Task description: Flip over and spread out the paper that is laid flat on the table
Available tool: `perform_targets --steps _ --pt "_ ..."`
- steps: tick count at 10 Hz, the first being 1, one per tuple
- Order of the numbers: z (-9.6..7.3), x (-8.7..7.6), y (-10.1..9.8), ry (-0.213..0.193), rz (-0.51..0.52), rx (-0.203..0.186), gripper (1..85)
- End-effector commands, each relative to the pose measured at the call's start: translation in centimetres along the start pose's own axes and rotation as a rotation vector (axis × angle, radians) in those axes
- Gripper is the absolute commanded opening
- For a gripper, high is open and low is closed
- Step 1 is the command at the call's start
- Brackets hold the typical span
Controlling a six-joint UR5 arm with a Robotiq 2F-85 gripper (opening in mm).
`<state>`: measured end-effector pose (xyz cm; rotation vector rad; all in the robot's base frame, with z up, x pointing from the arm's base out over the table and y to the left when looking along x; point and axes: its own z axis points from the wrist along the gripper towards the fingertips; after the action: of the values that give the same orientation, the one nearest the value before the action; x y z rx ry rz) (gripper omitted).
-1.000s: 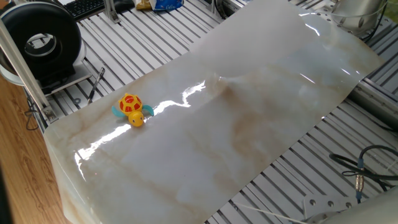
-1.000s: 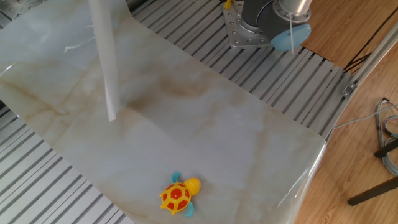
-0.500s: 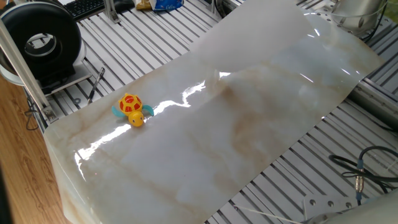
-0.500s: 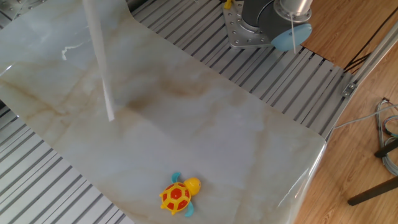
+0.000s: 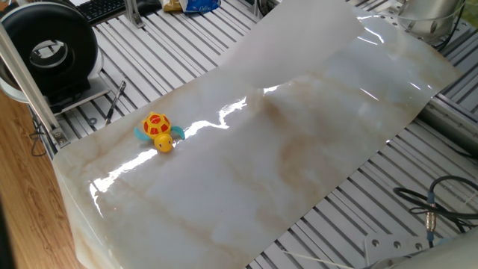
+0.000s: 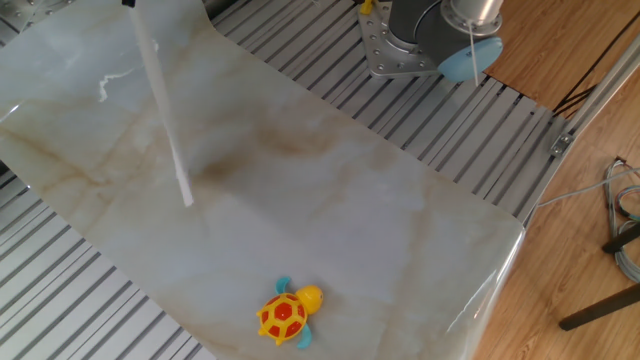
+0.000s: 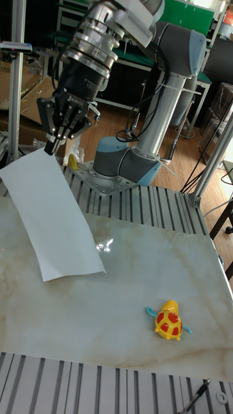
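The paper hangs steeply tilted from its top corner, which my gripper pinches shut, high over the table's far left part. The sheet's lower edge is at or just above the marble top; I cannot tell whether it touches. In the other fixed view the paper shows nearly edge-on as a thin white strip over the table. In one fixed view the paper stands as a pale sheet over the table's far end, with the gripper out of frame.
A yellow and red toy turtle sits on the table away from the sheet. The arm's base stands on the ribbed frame behind. A black round device, a pen and cables lie off the table.
The hanging paper has tilted further: its held top has shifted left in the other fixed view and its lower end has swung slightly toward the turtle. The turtle has not moved.
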<state>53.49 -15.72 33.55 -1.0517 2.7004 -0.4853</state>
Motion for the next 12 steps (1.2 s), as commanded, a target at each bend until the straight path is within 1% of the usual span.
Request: perform_targets --steps 1,2,4,6,8,9,10,11,12 --pt "1.4 -0.9 0.1 -0.02 0.001 -0.002 1.3" --pt "1.7 -0.8 0.5 -0.016 0.021 -0.01 1.3" --pt "1.9 -1.0 1.9 -0.014 0.095 -0.06 1.3" --pt "2.2 -1.2 3.0 -0.01 0.151 -0.102 1.3" --pt "2.2 -1.0 3.6 0.004 0.204 -0.123 1.3" --pt "2.3 -1.1 3.8 0.003 0.222 -0.131 9.7" --pt "2.6 -1.5 4.0 -0.005 0.229 -0.14 21.0" --pt "2.8 -2.0 4.5 -0.02 0.222 -0.161 39.0" --pt "2.9 -2.2 4.8 -0.026 0.217 -0.173 54.7"
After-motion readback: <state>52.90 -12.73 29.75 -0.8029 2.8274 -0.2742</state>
